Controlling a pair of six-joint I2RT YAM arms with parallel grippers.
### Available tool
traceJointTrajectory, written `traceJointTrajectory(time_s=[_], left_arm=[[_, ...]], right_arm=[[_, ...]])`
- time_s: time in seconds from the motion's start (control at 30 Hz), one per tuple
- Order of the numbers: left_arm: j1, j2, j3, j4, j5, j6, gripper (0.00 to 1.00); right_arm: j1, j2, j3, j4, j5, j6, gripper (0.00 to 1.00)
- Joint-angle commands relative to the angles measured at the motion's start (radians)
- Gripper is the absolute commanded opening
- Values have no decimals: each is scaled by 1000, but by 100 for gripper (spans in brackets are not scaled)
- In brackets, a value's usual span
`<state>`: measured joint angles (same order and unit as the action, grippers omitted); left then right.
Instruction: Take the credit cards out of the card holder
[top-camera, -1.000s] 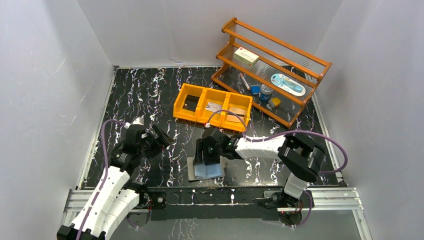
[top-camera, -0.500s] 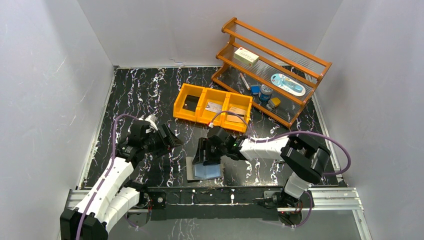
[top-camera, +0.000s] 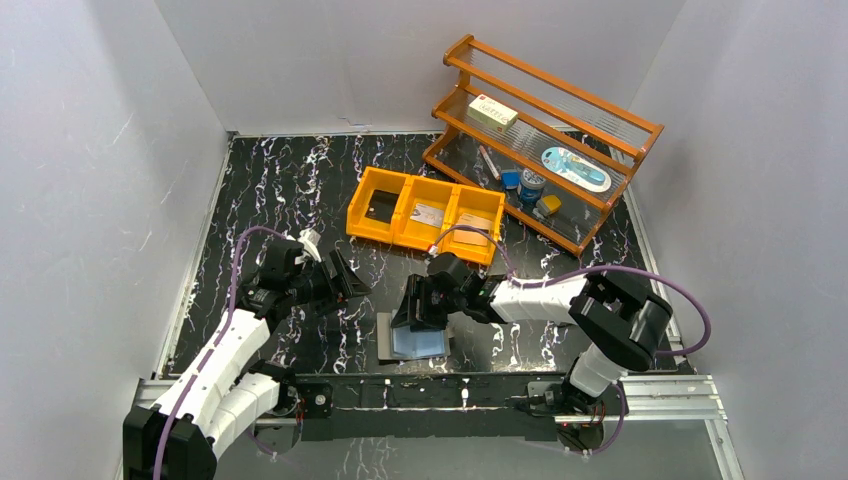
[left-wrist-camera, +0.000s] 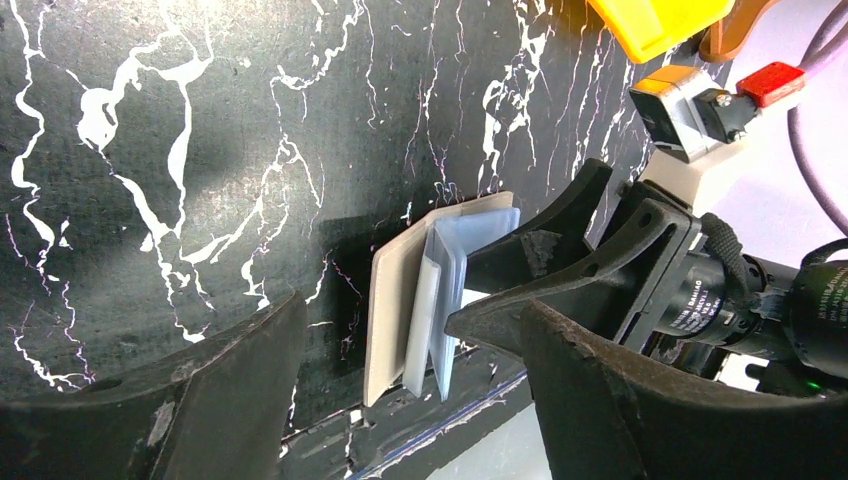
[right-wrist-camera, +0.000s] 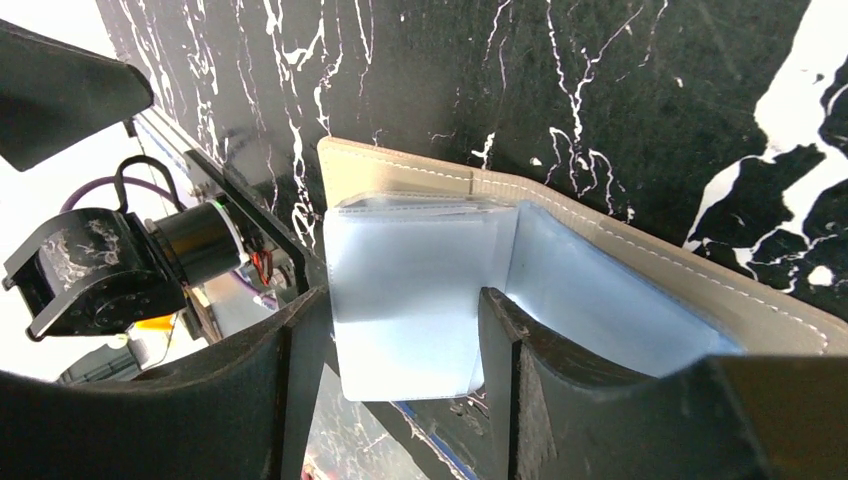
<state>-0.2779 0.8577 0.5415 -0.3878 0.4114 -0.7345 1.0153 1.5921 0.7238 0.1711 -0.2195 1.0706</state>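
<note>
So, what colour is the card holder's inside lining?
Pale blue-grey; the card holder shows best in the right wrist view.

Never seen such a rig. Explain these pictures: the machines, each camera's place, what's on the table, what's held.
Two robot arms with two-finger grippers stand at the near edge of a black marbled table. One picture looks down from above; the other two come from wrist cameras. The left gripper hovers open, empty. The right gripper, jaws apart, sits over the open card holder; whether it grips is unclear. An orange bin holds a black card, a grey card and a tan card. A wooden rack stands behind.
</note>
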Motion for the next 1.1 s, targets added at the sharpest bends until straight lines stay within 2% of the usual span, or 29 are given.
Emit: traceJointTrajectory(time_s=[0.0,0.17,0.33,0.4,0.47,0.67,0.87,1.07], left_arm=[[4,1,-10,7,47,15,75],[4,3,-3,8,58,20,75],[5,13,0,11,69,27,75],[5,16,0,12,74,28,75],[5,19,0,16,82,30,74],[-3,32,-5,39,139,15,65],[-60,46,-8,40,130,-2,64],[-224,78,-24,69,26,-65,64]], right_arm=[[-6,-58,-10,67,-18,8,62],[-16,-74,-34,103,-34,14,51],[-20,-70,-25,56,-19,-9,39],[-20,-72,-7,7,1,-35,40],[-21,-88,15,-70,41,-62,46],[-41,-175,64,-294,237,-164,46],[-130,-249,24,-263,174,-175,45],[-144,-222,55,-213,80,-171,47]])
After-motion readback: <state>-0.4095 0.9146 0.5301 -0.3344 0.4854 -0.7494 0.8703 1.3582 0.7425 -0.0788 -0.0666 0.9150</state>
